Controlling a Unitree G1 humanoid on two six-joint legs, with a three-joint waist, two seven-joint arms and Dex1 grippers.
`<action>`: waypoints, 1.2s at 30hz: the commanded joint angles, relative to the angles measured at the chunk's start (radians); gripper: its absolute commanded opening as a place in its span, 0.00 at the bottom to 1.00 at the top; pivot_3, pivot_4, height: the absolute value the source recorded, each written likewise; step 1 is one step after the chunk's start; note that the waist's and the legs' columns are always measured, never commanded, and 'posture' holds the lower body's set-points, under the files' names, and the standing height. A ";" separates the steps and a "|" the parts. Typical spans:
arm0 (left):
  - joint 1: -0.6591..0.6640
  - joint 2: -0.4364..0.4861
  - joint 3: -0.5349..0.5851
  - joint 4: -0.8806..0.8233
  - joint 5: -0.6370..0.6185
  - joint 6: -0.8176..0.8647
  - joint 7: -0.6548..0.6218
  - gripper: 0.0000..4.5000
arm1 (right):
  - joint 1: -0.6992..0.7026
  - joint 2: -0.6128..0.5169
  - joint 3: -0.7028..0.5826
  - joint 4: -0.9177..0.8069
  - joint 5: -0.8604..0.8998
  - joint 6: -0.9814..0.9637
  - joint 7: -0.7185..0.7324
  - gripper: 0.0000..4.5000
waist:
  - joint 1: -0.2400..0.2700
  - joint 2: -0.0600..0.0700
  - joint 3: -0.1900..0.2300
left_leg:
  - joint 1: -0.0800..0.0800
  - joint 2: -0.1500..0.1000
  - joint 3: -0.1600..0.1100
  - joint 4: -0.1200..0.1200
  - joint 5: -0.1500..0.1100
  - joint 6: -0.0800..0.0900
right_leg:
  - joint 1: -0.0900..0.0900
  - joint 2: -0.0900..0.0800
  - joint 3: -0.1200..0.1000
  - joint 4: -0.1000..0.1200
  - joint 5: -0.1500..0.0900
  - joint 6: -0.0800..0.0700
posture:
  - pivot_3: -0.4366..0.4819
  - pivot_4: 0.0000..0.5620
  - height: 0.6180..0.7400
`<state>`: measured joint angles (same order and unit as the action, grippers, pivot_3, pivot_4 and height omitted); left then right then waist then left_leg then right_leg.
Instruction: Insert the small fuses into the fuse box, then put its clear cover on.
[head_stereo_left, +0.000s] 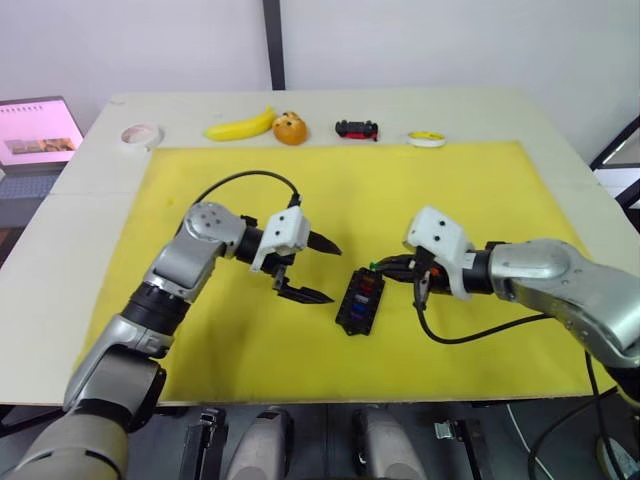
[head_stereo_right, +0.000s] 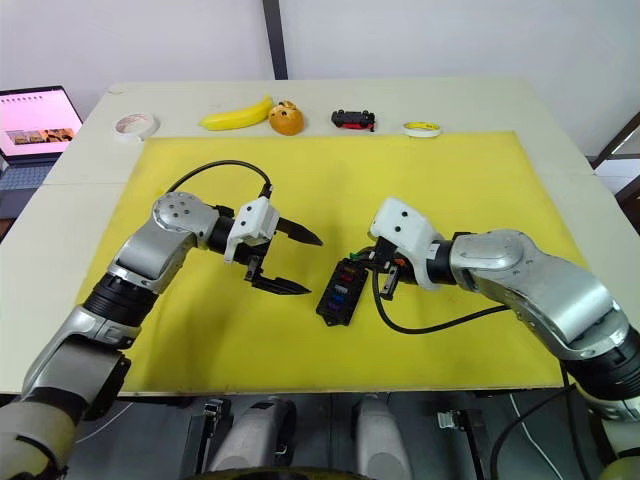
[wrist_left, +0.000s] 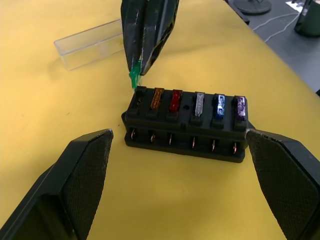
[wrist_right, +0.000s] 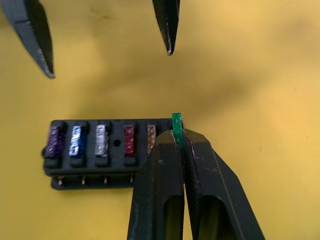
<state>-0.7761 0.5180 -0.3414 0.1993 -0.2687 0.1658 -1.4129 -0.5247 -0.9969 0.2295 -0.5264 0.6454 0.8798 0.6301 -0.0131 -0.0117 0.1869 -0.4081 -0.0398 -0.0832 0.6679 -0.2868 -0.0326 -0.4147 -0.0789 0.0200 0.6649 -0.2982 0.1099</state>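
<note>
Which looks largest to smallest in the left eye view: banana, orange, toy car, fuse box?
1. Fuse box, though it is nearer the camera.
2. Banana.
3. Toy car and orange look similar, so I cannot rank them.

Even, bright overhead light is falling on the yellow mat (head_stereo_left: 480, 190), casting soft shadows under both arms. In the wrist views, near fingers (wrist_left: 75, 195) and the fuse box (wrist_left: 187, 127) are both staying sharp.
</note>
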 joint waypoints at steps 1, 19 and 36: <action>-0.010 -0.002 0.023 -0.015 0.007 -0.013 0.004 0.99 | -0.018 0.015 -0.008 -0.002 -0.060 -0.027 0.033 0.00 | 0.000 0.000 0.000 | 0.000 0.000 0.000 0.000 0.000 0.000 | 0.000 0.000 0.000 0.000 0.000 0.000 | 0.48 0.27 1.00; 0.008 -0.009 0.022 -0.032 0.028 -0.016 0.025 0.99 | -0.015 0.086 -0.015 0.003 -0.152 -0.003 0.111 0.00 | 0.000 0.000 0.000 | 0.000 0.000 0.000 0.001 0.001 -0.001 | 0.000 0.000 0.000 0.001 0.000 0.000 | 0.48 0.27 1.00; -0.006 -0.030 0.020 -0.024 0.048 -0.023 0.029 0.99 | -0.013 0.111 -0.011 0.027 -0.229 -0.012 0.160 0.00 | -0.001 0.000 0.000 | 0.000 0.000 0.000 0.001 0.001 -0.002 | 0.000 0.000 0.000 0.002 0.000 0.000 | 0.48 0.27 1.00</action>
<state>-0.7652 0.4893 -0.3381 0.1935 -0.2254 0.1595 -1.3884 -0.5242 -0.8855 0.2301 -0.4849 0.4276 0.8819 0.7825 -0.0136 -0.0116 0.1868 -0.4079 -0.0400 -0.0834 0.6692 -0.2857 -0.0343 -0.4146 -0.0788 0.0199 0.6664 -0.2981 0.1101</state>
